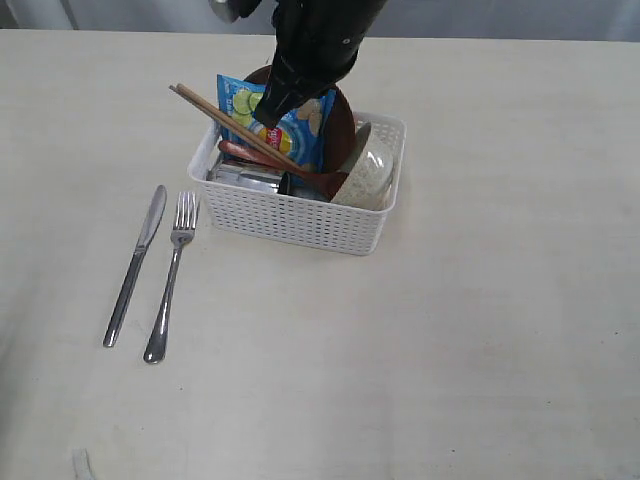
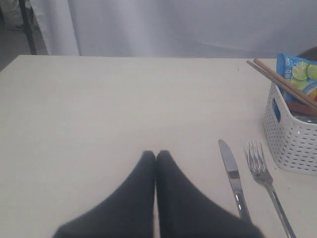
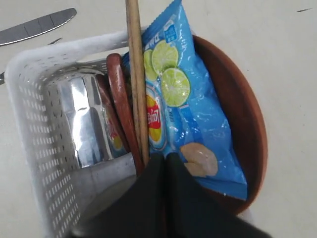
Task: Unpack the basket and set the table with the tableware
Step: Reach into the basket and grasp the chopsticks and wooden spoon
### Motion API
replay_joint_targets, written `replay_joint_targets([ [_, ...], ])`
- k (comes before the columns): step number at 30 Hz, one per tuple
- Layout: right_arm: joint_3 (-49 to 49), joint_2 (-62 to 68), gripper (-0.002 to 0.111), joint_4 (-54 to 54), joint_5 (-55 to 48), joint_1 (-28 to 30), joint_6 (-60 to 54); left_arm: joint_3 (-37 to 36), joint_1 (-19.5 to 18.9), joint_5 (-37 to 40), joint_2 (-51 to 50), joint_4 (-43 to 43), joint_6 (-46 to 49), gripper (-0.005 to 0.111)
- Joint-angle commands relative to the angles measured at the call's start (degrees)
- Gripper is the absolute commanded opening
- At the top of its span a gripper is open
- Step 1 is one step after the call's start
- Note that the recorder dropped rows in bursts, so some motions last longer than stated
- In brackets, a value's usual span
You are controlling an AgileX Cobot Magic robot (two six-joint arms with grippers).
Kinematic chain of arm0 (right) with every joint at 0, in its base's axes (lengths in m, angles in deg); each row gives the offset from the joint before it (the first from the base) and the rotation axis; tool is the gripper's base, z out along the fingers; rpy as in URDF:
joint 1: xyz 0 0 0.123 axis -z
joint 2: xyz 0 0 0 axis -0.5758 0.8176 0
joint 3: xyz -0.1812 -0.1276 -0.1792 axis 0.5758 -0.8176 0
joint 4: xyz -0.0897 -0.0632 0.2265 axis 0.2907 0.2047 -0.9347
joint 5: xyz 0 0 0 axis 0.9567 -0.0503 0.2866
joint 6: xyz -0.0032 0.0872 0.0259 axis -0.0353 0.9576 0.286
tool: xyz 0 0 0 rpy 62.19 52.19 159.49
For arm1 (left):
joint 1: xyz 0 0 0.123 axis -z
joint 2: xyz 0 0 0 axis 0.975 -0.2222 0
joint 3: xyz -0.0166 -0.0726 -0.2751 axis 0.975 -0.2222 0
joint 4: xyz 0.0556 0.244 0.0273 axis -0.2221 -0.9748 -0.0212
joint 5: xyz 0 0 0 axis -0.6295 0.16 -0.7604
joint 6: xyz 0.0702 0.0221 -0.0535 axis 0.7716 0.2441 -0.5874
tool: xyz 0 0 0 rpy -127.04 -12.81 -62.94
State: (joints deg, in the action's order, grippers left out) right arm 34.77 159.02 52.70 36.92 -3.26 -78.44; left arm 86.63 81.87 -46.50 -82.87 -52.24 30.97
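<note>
The white basket [image 1: 300, 215] stands mid-table [image 1: 480, 330]. In it are wooden chopsticks [image 1: 230, 125] sticking out up-left, a reddish wooden spoon [image 3: 119, 99], a steel cup [image 3: 86, 119] lying down, a brown plate [image 3: 247, 124] on edge and a speckled bowl [image 1: 368, 172] on its side. To the left of the basket, a knife [image 1: 135, 265] and fork [image 1: 172, 275] lie side by side. My right gripper [image 3: 166, 157] hangs shut and empty over the basket, its tips just above the chopsticks and bag. My left gripper [image 2: 156, 153] is shut and empty above bare table, left of the knife [image 2: 232, 173].
A blue chip bag [image 1: 290, 125] leans against the plate inside the basket, under the chopsticks. The right arm [image 1: 315, 40] comes down from the far side over the basket. The table's far edge [image 2: 148, 56] meets a pale curtain.
</note>
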Motion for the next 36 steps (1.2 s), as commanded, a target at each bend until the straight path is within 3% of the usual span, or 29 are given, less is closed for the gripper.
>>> replay_joint_targets([
  [1,0.1,2.2,0.000,-0.1,1.8,0.0,-1.4,-0.2,-0.2,-0.5,0.2,-0.4,0.2,0.000],
  [12,5.6,6.7,0.002,0.1,0.5,-3.8,-1.3,-0.2,-0.2,-0.5,0.2,-0.4,0.2,0.000],
  [15,8.4,8.7,0.017,0.1,-1.9,-5.5,-0.7,-0.2,-0.2,-0.5,0.2,-0.4,0.2,0.000],
  [16,10.1,10.2,0.029,0.5,-3.5,-6.3,1.0,-0.2,-0.2,-0.5,0.2,-0.4,0.2,0.000],
  [18,11.6,12.0,0.041,5.1,-4.1,-7.2,5.6,-0.2,-0.2,-0.5,0.2,-0.4,0.2,0.000],
  [24,14.7,13.7,0.052,11.9,-4.3,-8.3,17.1,-0.2,-0.2,-0.5,0.2,-0.4,0.2,0.000],
  [36,14.7,17.2,0.054,11.6,-4.8,-8.4,19.9,-0.2,-0.2,-0.5,0.2,-0.4,0.2,0.000],
])
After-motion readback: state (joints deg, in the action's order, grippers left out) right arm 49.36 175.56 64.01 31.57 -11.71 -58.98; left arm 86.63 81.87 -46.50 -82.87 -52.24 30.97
